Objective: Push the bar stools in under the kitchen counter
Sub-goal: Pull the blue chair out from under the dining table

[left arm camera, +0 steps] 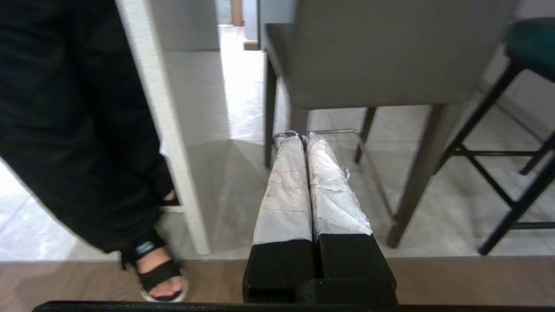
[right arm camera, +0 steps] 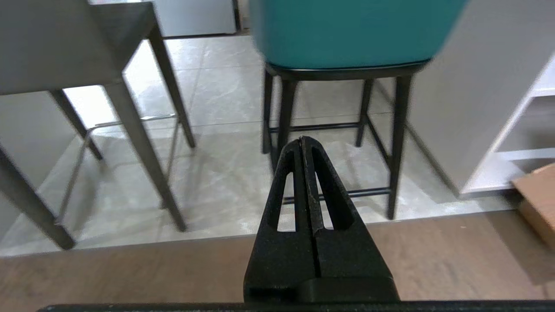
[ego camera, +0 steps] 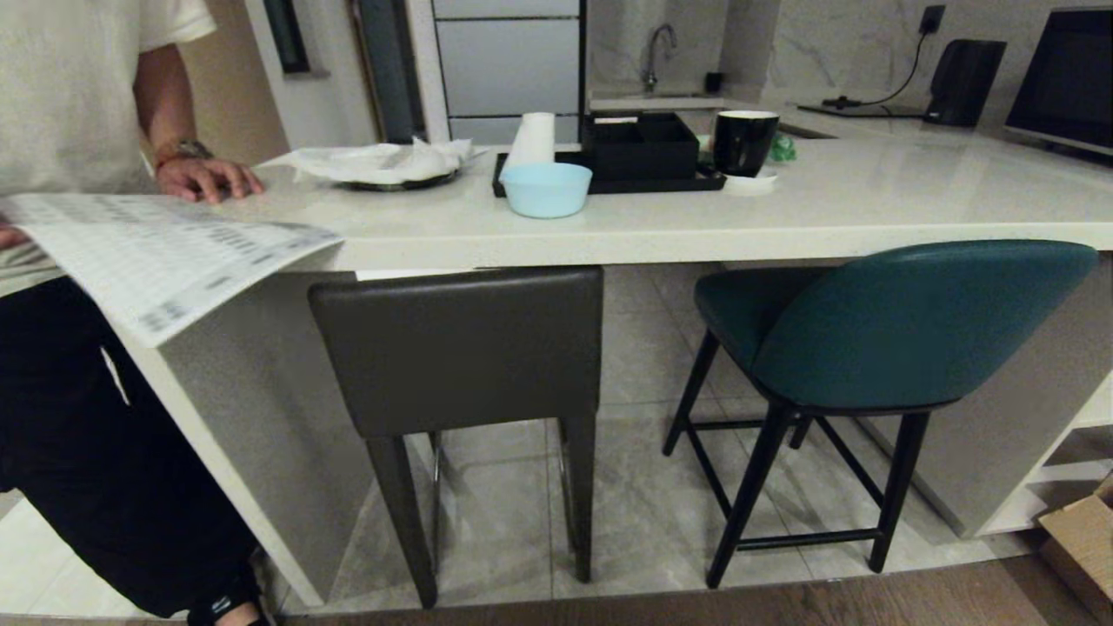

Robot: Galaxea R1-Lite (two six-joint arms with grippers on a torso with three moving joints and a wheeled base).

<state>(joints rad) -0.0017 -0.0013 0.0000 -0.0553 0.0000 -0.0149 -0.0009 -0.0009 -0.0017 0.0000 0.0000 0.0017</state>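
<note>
A light blue bowl [ego camera: 547, 189] sits by a black tray [ego camera: 609, 178] (black cup [ego camera: 744, 141] alongside).

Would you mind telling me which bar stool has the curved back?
The teal stool on thin black legs; the dark grey-brown leather stool has a boxy rectangular back.

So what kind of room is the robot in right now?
Most likely a home kitchen: a long stone counter with two bar stools at it, a sink tap against the far wall, and a boxy black appliance well to the right of it.
</note>
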